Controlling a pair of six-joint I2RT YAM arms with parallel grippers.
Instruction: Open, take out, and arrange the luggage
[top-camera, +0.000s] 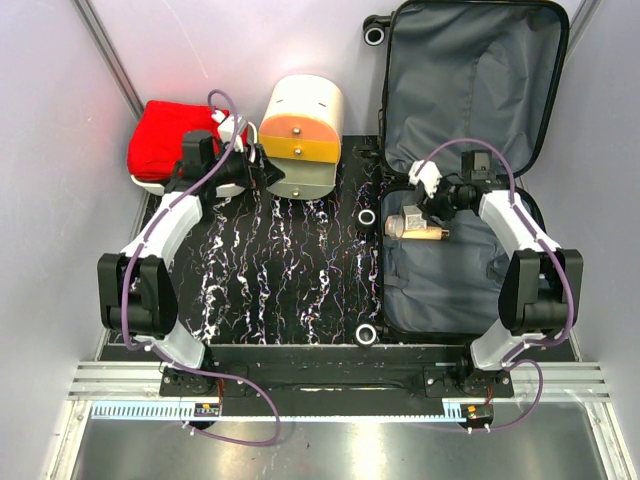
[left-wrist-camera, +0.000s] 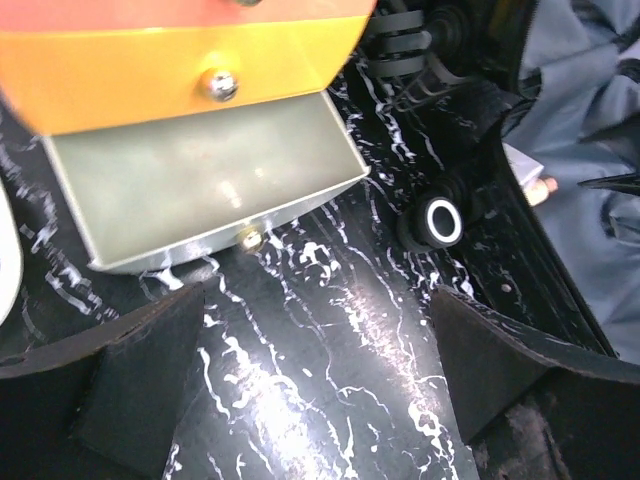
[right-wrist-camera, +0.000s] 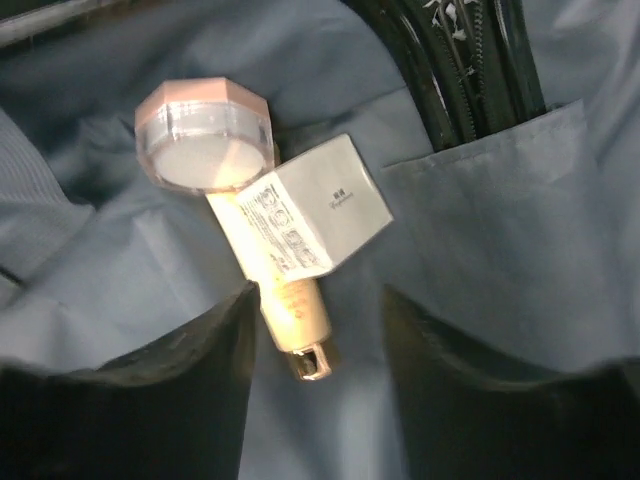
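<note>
Along right edge of tabletop: open hard-shell wheeled suitcase (top-camera: 470, 90), grey fabric lining, lid at far right corner. Over lining: right gripper (right-wrist-camera: 315, 345), fingers apart above pink-lidded jar (right-wrist-camera: 205, 140), white carton (right-wrist-camera: 305, 215), beige tube (right-wrist-camera: 293, 312). Near far edge: left gripper (left-wrist-camera: 315, 350), spread, facing cream-and-orange cylindrical box (top-camera: 300, 110).

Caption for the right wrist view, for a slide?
Right gripper, open, above a pink jar, small white box and cream bottle lying inside the luggage.

1. Cream-and-orange cylindrical drawer box (top-camera: 303, 118), its lowest drawer (left-wrist-camera: 200, 175) pulled out.
2. Red cloth (top-camera: 168, 135) heaped on a white tray (top-camera: 147, 182), left of the box.
3. Black, white-veined desk (top-camera: 280, 290).
</note>
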